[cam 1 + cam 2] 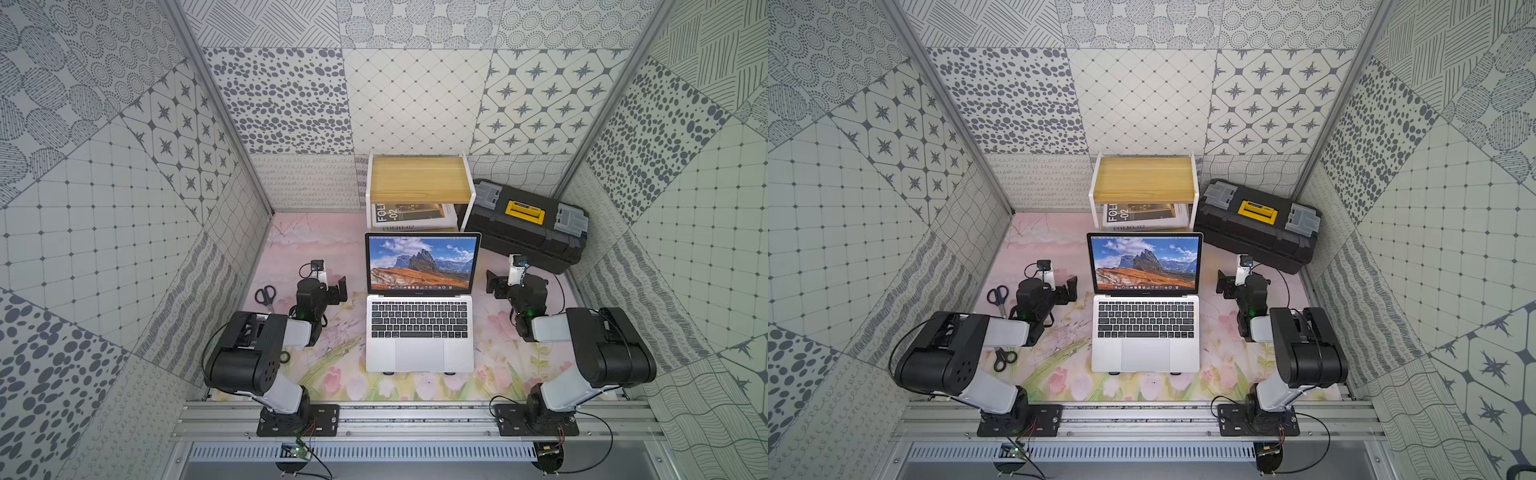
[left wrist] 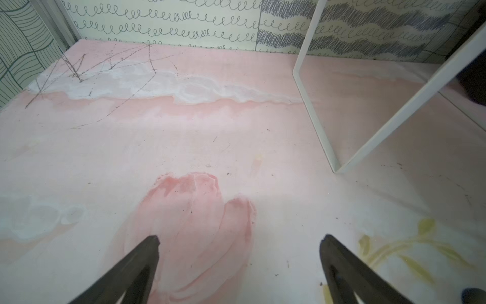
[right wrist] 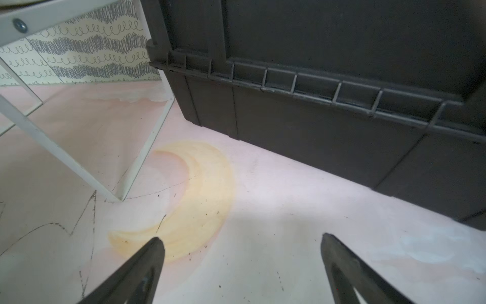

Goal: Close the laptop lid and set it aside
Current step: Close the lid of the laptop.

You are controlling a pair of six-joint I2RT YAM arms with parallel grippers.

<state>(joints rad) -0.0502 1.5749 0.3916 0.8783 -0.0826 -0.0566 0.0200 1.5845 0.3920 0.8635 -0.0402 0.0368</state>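
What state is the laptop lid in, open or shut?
Open. The laptop lid stands raised in both top views, showing mountain wallpaper; the keyboard lies uncovered.

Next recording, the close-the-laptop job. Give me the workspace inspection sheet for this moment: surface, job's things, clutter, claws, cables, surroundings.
Surface: pink floral mat, marked with dark scratches.
Job's things: laptop open at the centre; laptop lid raised, screen lit; neither claw touches it.
Clutter: scissors left of the laptop; second scissors nearer the front edge; shelf with books beneath, behind the laptop; black toolbox behind it to the right.
Claws: left claw open, empty, over the mat; right claw open, empty, facing the toolbox.
Cables: black cable loops by the aluminium rail, off the mat.
Surroundings: patterned walls on three sides.
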